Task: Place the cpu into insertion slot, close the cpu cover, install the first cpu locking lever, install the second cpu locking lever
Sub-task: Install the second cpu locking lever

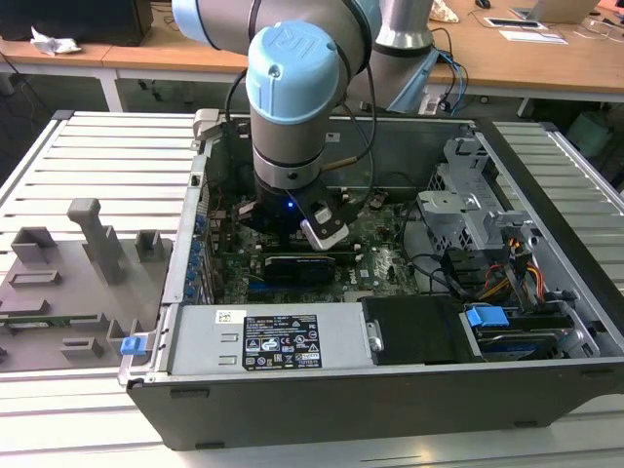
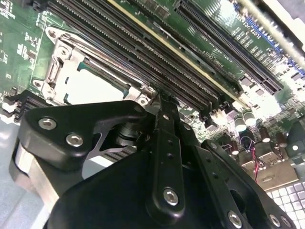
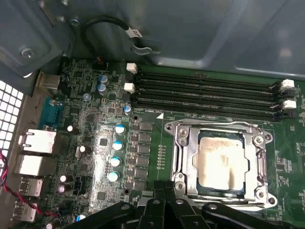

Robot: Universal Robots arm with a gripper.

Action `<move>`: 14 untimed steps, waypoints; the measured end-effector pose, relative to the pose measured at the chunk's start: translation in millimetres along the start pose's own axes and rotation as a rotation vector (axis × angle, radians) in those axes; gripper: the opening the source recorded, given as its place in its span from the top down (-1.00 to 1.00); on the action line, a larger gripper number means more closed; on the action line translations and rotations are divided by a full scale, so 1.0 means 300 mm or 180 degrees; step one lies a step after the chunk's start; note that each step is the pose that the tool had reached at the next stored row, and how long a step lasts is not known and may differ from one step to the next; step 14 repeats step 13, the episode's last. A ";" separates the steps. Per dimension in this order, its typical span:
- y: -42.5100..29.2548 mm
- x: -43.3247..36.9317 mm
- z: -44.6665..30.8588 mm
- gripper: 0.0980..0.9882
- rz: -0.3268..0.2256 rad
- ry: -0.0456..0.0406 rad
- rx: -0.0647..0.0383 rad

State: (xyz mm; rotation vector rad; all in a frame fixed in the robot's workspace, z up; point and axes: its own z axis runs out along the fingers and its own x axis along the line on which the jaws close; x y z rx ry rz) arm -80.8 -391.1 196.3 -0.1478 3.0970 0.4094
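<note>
Reading this as lever work, not cpu placement: the cpu (image 3: 220, 160) lies flat in its socket, pale top showing through the opening of the cpu cover (image 3: 183, 151), and the cover looks folded down over it. In the second wrist view the gripper (image 2: 159, 98) has its jaws closed together on nothing, the tip sitting just beside the socket corner nearest the memory slots (image 2: 157, 52), close above the motherboard (image 2: 19, 38). The same cpu (image 2: 93, 88) and cover (image 2: 56, 67) sit just past the tip. I can't tell from either wrist view whether the locking levers are latched or free, so don't assume. Keep the jaws shut and use the tip as a pusher. Bear on the lever bar only, never on the cover frame or the chip top. Push down first, then sideways under its hook, slow, in one smooth arc. Watch the memory slot latches beside the tip; they're the likeliest thing to catch. In the exterior view the arm (image 1: 288, 107) reaches straight down into the computer case (image 1: 390, 390), so keep the wrist vertical and clear of the case wall.
</note>
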 end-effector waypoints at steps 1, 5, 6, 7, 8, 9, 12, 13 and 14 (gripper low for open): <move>0.000 0.000 0.000 0.98 -0.0001 0.0000 -0.0002; 0.009 0.000 -0.032 0.98 0.0000 -0.0001 -0.0002; 0.010 0.000 -0.039 0.98 0.0000 0.0000 -0.0002; 0.013 -0.001 -0.050 0.98 0.0000 0.0000 -0.0002; 0.015 -0.001 -0.056 0.98 0.0000 0.0000 -0.0002; 0.017 -0.001 -0.065 0.98 0.0000 0.0000 -0.0002; 0.022 -0.002 -0.084 0.98 0.0000 -0.0001 -0.0002; 0.024 -0.002 -0.088 0.98 0.0000 -0.0001 -0.0002; 0.024 -0.002 -0.088 0.98 0.0000 -0.0001 -0.0002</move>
